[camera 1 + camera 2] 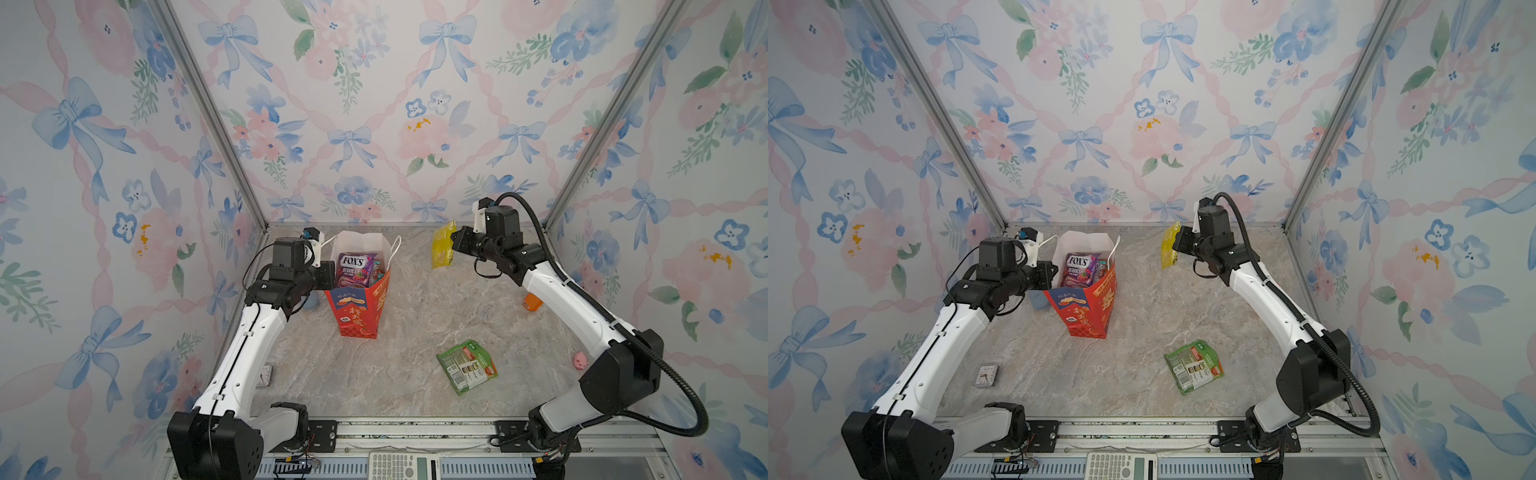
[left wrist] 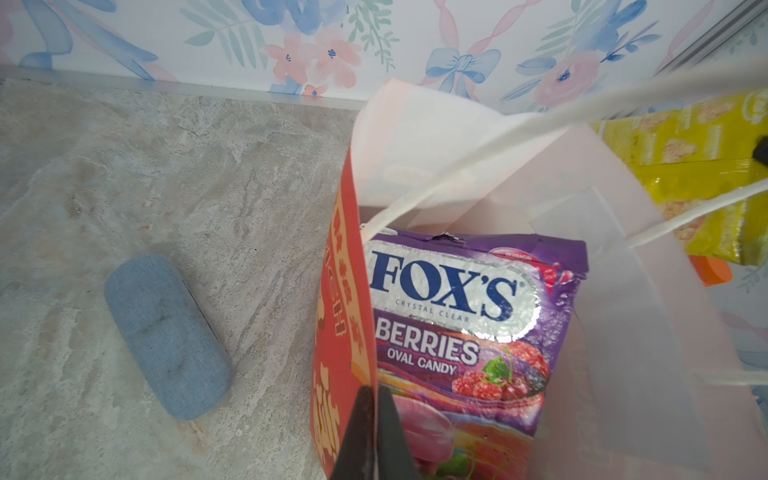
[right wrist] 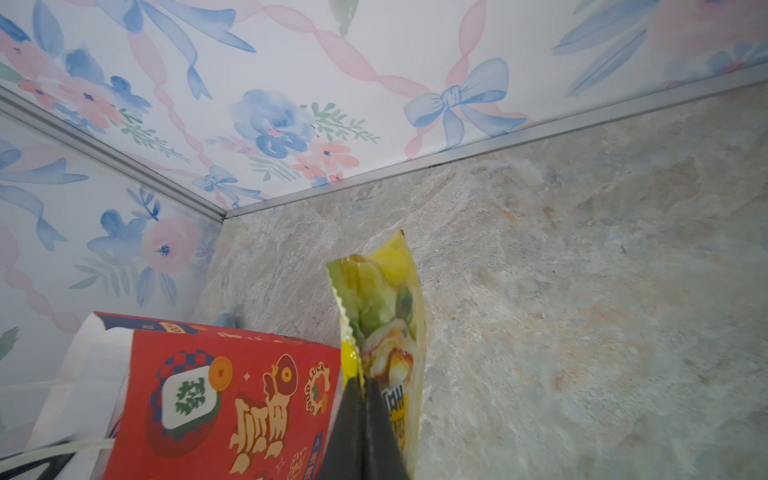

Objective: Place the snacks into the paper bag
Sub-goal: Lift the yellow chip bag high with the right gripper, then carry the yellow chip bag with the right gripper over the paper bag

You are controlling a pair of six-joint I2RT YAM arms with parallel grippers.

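Between the tips of the right claw [image 3: 365, 384] a yellow packet [image 3: 384, 316] is pinched, near the paper bag [image 3: 224, 399], whose wall is clamped by the left claw [image 2: 374, 392]. Carrying is judged in hand; a move over the mouth, then release, is needed.

Red bag [image 1: 359, 316] with gold characters; purple packet [image 1: 353, 270]; yellow packet [image 1: 440, 249]; green packet [image 1: 467, 366]; grey marbled worktop [image 1: 415, 332]; blue-and-pink floral walls [image 1: 374, 104].

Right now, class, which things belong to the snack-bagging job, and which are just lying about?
Job: paper bag; purple FOX'S packet inside it; yellow packet; green packet.
Lying about: blue case; orange bottle; pink pig toy; calculator.
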